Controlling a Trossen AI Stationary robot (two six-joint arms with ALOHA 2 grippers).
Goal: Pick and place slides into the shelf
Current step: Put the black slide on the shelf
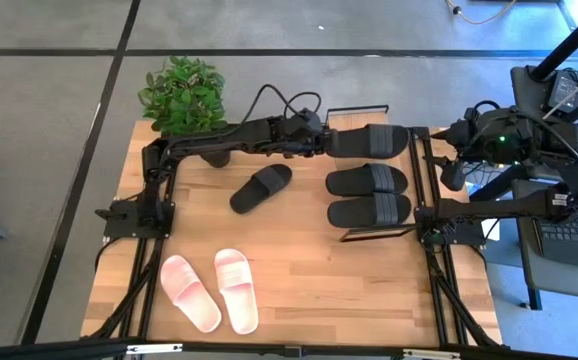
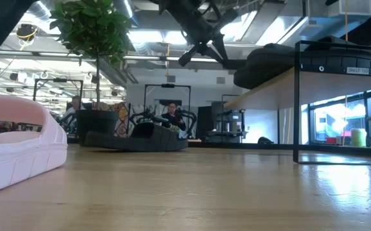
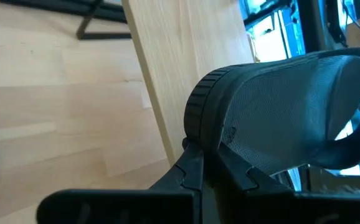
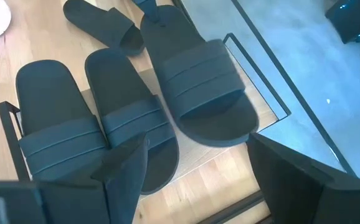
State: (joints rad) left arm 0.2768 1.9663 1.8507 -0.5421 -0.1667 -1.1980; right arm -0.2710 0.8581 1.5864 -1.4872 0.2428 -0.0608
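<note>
A black slide [image 1: 369,140] hangs over the far part of the shelf [image 1: 416,195], with my left gripper [image 1: 324,140] shut on it. Two more black slides [image 1: 367,180] [image 1: 369,210] lie side by side on the shelf's wooden top [image 4: 217,163], soles down. A fourth black slide [image 1: 261,188] lies on the table left of the shelf. Two pink slides [image 1: 189,292] [image 1: 236,290] lie near the front edge. My right gripper [image 4: 214,186] is open and drawn back at the table's right edge [image 1: 451,172], touching nothing. My left gripper pinches the black slide's heel end [image 3: 198,115] between its two fingers [image 3: 189,168]. The fingers come from the table's left, slanting down, in line with the slide's length. The slide points toward the table's right, strap [image 4: 198,81] up. Whether its toe end [image 4: 230,127] touches the board I cannot tell.
A potted plant [image 1: 182,93] stands at the table's far left corner. The shelf's thin black frame [image 2: 296,102] rises at the table's right side. In the low view, people show in the room beyond the table [image 2: 171,115].
</note>
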